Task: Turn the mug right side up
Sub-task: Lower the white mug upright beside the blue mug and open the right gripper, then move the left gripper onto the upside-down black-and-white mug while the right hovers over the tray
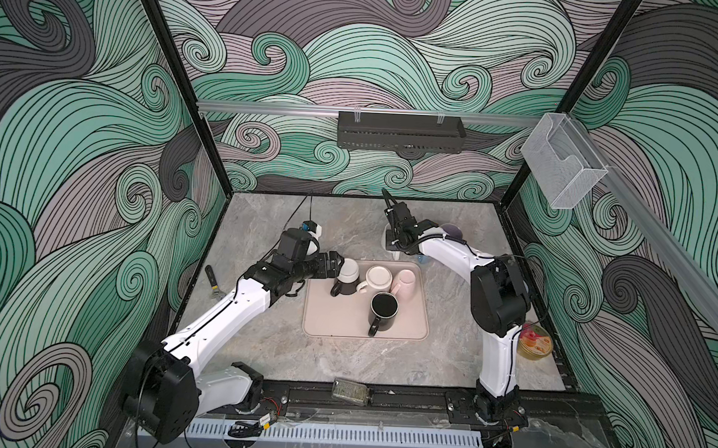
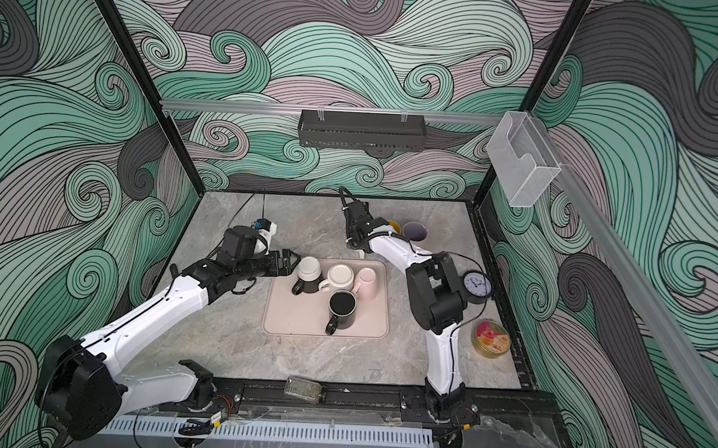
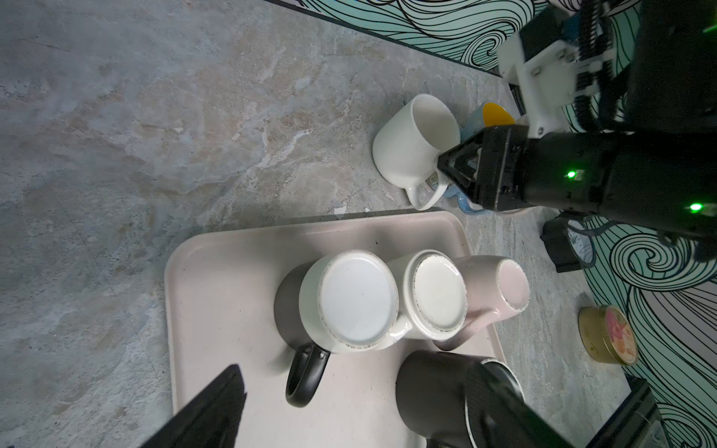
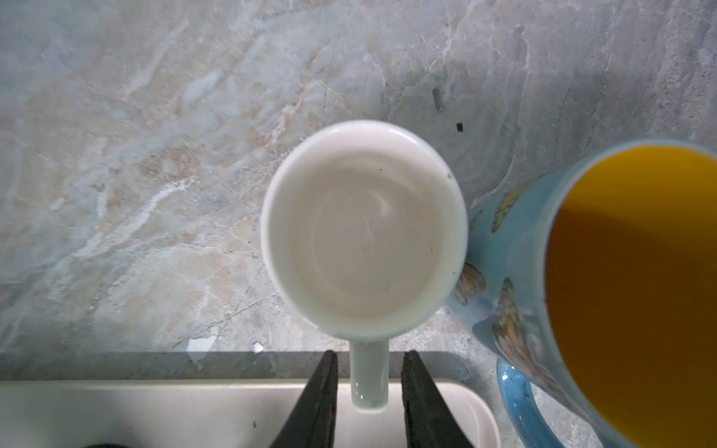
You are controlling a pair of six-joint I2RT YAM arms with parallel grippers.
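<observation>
Only the wrist views show the white mug (image 4: 364, 232) properly; in both top views the right arm (image 1: 451, 254) covers nearly all of it.

Right wrist view:
- White mug upright, mouth up, on the table (image 4: 135, 194) just beyond the tray (image 4: 155, 407) rim, handle pointing toward the tray.
- Right gripper (image 4: 370, 353) narrow, 1 finger (image 4: 318, 403) on each side of the handle. A slim gap shows on both sides, so nothing is held.

Left wrist view adds a side-on look: same mug, gripper tip low by its handle.

A clock (image 2: 475, 285) shows in a top view beside the right arm's elbow.

Edges and room:
- Blue mug (image 4: 504, 248) with a yellow inside stands just beside the white mug. Touching or a hair apart, cannot tell.
- Table on the white mug's other side is bare.
- Left gripper (image 1: 339, 260) wide open, holding nothing, just beside the two-tone mug (image 1: 347, 274) at the tray's far left corner.
- On the tray, 3 mugs sit bottom-up in a tight row: two-tone mug, cream mug (image 1: 378, 278), pink mug (image 1: 404, 283).
- Black mug (image 1: 384, 309) stands upright just in front of them.
- Near half of the tray is bare but for the black mug.

White mug: glossy, plain, pale inside with a few dark specks, rim whole.
</observation>
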